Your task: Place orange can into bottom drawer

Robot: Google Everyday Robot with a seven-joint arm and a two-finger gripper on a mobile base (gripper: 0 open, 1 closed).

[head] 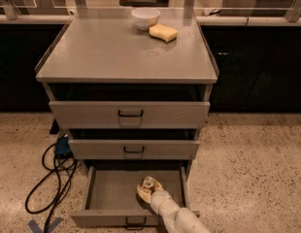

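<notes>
The bottom drawer [108, 193] of the grey cabinet is pulled open. My gripper [148, 188] reaches into it from the lower right, over its right half. The orange can [148, 183] sits between the cream fingers; only its silver top with pull tab shows, the body is hidden by the gripper. The can is low inside the drawer, near the tray floor. I cannot tell if it rests on the floor.
Two grey drawers [129, 114] above are slightly ajar. A white bowl [145, 18] and a yellow sponge [163, 32] sit at the back of the cabinet top. Black cables [52, 178] and a blue plug lie on the speckled floor at left.
</notes>
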